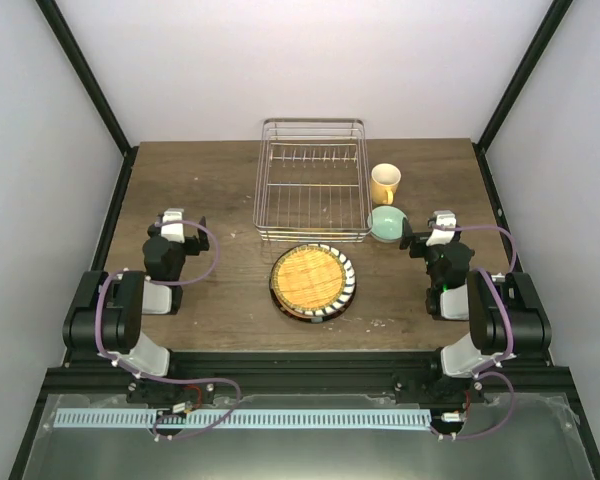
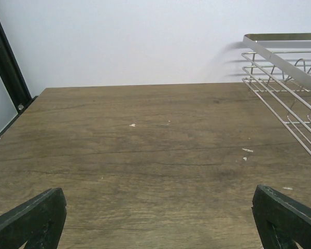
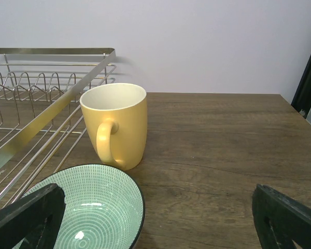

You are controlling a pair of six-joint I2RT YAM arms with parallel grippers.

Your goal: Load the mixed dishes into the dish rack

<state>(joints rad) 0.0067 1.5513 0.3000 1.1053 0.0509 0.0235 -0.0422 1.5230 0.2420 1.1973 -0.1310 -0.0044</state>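
The left gripper point(image 2: 156, 218) and right gripper point(image 3: 156, 218) both have their jaws spread wide, gripping nothing. The wire dish rack point(image 1: 313, 180) stands mid-table point(image 1: 220, 300) against the far edge. A yellow mug point(image 1: 385, 183) and mint-green bowl point(image 1: 387, 222) sit just beside its right side, and a woven-topped plate stack point(image 1: 313, 282) lies just nearer.

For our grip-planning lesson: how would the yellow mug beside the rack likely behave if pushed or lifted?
The yellow mug looks rigid and smooth, so probably slippery and breakable. Upright and taller than wide, it might tip under a high push, then roll. Its handle probably offers a hold.
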